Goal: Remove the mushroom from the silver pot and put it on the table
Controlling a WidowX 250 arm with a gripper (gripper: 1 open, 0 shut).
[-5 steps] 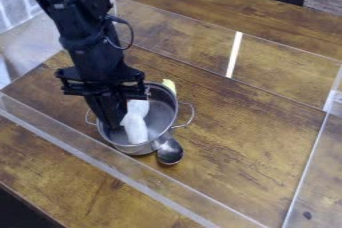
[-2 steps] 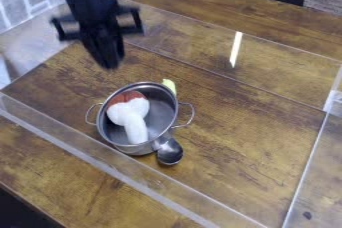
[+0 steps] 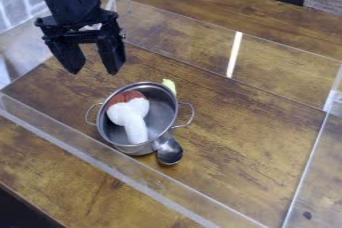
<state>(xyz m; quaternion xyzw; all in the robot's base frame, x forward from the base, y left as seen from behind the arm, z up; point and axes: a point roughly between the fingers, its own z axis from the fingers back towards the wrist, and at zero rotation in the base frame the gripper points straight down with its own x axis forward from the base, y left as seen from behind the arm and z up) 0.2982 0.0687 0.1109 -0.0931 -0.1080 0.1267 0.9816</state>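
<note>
Resting in shiny round steel (image 3: pixel 158 130) — a mushroom (image 3: pixel 130 115), seemingly smooth.

A spoon (image 3: pixel 168 153) shows its shiny bowl low down and a yellow-green handle end above. A white strip (image 3: pixel 234 55) lies farther off. Clear walls (image 3: pixel 120 170) stand around.

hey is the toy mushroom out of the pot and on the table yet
No, the mushroom lies inside the silver pot, cap near the rim.
</note>
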